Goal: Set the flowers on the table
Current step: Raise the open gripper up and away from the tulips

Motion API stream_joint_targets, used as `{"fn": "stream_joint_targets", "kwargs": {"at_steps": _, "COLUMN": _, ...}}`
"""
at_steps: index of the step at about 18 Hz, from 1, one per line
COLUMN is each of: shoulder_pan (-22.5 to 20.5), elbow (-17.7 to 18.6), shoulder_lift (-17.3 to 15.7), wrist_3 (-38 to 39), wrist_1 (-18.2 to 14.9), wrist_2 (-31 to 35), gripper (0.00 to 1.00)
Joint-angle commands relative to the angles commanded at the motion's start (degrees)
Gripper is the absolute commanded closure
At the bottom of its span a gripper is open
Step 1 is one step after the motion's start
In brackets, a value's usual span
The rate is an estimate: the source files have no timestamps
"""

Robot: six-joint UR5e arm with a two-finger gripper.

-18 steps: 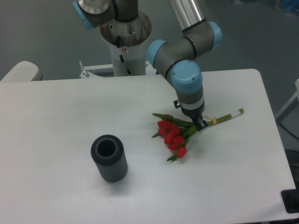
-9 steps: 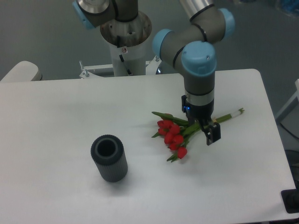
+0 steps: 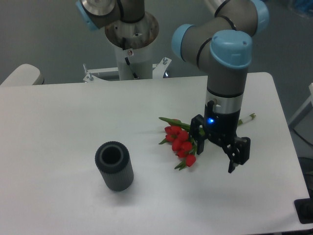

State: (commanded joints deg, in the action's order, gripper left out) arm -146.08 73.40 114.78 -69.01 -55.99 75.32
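Observation:
The flowers (image 3: 180, 144), a small bunch of red tulip buds with green leaves and pale green stems, lie flat on the white table (image 3: 58, 127), right of its middle. The stem end (image 3: 248, 118) sticks out behind the arm toward the right edge. My gripper (image 3: 217, 152) hangs above the stems, raised off them, with its two black fingers spread wide apart and nothing between them. The arm's wrist hides the middle of the stems.
A dark grey ribbed cylinder vase (image 3: 114, 166) stands upright on the table's left front part, well apart from the flowers. The robot's base column (image 3: 131, 46) stands at the back edge. The table's right edge runs close to the stem end.
The gripper was low on the stems and has let them go, opened wide and risen toward the camera. The flowers stay lying in the same place.

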Motion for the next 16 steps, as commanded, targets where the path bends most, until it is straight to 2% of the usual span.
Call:
{"fn": "stream_joint_targets", "kwargs": {"at_steps": 3, "shoulder_pan": 1.0, "elbow": -2.8, "shoulder_lift": 1.6, "wrist_3": 3.4, "wrist_1": 0.1, "wrist_2": -0.2, "gripper": 0.00}}
{"fn": "stream_joint_targets", "kwargs": {"at_steps": 16, "shoulder_pan": 3.1, "elbow": -3.1, "shoulder_lift": 2.9, "wrist_3": 2.7, "wrist_1": 0.8, "wrist_2": 0.0, "gripper": 0.00}}
